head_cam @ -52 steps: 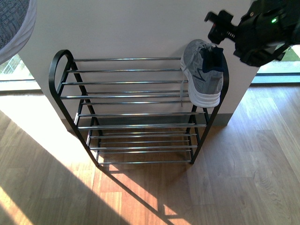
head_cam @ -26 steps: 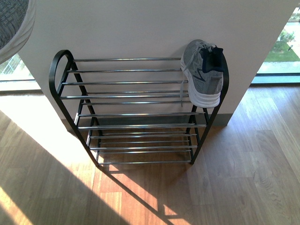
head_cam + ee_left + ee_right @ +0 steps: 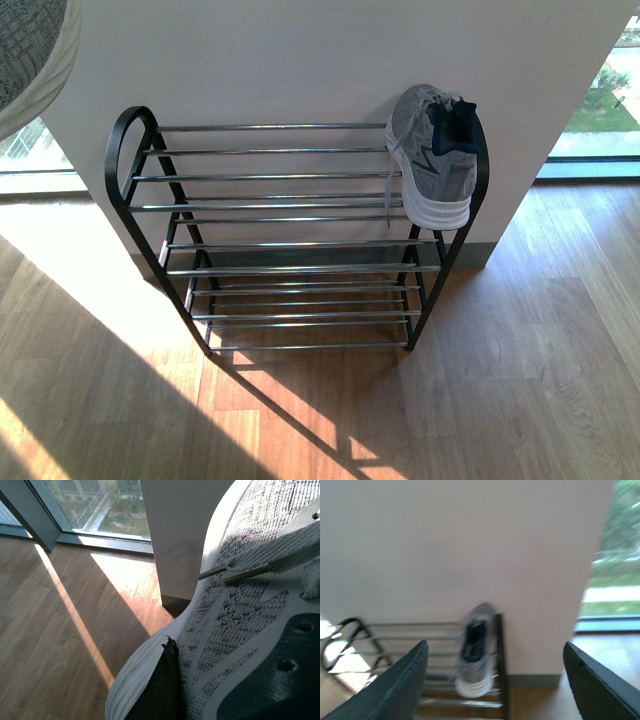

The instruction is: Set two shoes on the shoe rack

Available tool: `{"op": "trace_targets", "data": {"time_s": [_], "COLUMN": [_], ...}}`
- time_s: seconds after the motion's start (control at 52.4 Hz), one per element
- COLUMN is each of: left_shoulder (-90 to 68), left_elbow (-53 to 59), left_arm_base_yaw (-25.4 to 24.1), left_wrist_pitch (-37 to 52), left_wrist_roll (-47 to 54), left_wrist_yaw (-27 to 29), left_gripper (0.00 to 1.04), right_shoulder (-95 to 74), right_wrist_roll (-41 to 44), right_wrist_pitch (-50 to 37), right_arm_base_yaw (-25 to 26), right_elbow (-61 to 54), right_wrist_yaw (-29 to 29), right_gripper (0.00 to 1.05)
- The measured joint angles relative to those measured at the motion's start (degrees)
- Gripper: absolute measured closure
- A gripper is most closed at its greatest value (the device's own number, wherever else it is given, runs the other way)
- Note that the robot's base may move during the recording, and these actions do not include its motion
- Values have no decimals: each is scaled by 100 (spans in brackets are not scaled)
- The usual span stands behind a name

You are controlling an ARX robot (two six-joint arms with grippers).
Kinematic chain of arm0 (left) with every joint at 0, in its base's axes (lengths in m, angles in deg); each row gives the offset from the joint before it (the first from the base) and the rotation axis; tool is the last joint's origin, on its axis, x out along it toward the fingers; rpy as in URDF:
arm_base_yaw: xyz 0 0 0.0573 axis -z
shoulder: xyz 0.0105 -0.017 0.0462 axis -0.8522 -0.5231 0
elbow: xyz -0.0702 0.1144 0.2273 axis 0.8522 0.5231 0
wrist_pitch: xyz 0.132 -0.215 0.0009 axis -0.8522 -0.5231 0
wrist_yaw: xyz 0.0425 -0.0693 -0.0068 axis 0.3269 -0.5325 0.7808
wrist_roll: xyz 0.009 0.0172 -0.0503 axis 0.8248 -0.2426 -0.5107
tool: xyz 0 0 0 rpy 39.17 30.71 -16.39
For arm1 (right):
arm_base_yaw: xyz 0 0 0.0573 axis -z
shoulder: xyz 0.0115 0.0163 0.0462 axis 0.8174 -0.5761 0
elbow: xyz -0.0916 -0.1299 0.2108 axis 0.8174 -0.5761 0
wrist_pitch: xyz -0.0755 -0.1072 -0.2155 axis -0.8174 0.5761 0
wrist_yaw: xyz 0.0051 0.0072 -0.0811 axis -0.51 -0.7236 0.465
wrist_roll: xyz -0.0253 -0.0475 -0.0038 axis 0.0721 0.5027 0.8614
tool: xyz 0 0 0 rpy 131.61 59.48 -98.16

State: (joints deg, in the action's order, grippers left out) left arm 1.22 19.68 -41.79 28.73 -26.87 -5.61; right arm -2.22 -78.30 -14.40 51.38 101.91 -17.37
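Facing the shoe rack (image 3: 260, 176), the right tool (image 3: 495, 649) gapes wide.

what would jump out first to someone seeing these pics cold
A grey sneaker sits alone at the right end of the top tier of the shoe rack, against the wall. In the left wrist view a second sneaker fills the frame at very close range. The right gripper is wide open, facing the rack.

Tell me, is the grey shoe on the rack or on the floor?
On the rack. The grey knit white-soled sneaker lies across the top silver bars, at the right end of the black metal-framed shoe rack.
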Motion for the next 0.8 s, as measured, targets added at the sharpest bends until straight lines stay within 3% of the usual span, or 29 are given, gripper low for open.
{"op": "trace_targets", "data": {"time_s": [0.038, 0.229, 0.286, 0.401, 0.496, 0.801], "left_shoulder": [0, -96, -452, -1915, -3156, -5617], "left_elbow": [0, -133, -435, -1429, -2664, -5348], "left_arm_base_yaw": [0, -2, -68, -146, 103, 828], "left_wrist_pitch": [0, -358, -726, -511, -603, -1467], "left_wrist_roll": [0, -319, -866, -1937, -2507, -2750], "left_wrist_yaw": [0, -39, -313, -1047, -1613, -2197], "left_gripper": [103, 103, 103, 103, 103, 103], "right_shoulder": [87, 643, 791, 1189, 1539, 2295], "right_wrist_roll": [142, 479, 509, 566, 592, 592], "right_wrist_pitch": [-243, -433, -411, -295, -129, 341], "right_arm_base_yaw": [17, 337, 337, 337, 337, 337], "right_elbow": [-162, -758, -911, -1161, -1364, -1644], "right_wrist_yaw": [286, 413, 404, 402, 404, 404], "right_gripper": [33, 67, 77, 102, 103, 103]}}
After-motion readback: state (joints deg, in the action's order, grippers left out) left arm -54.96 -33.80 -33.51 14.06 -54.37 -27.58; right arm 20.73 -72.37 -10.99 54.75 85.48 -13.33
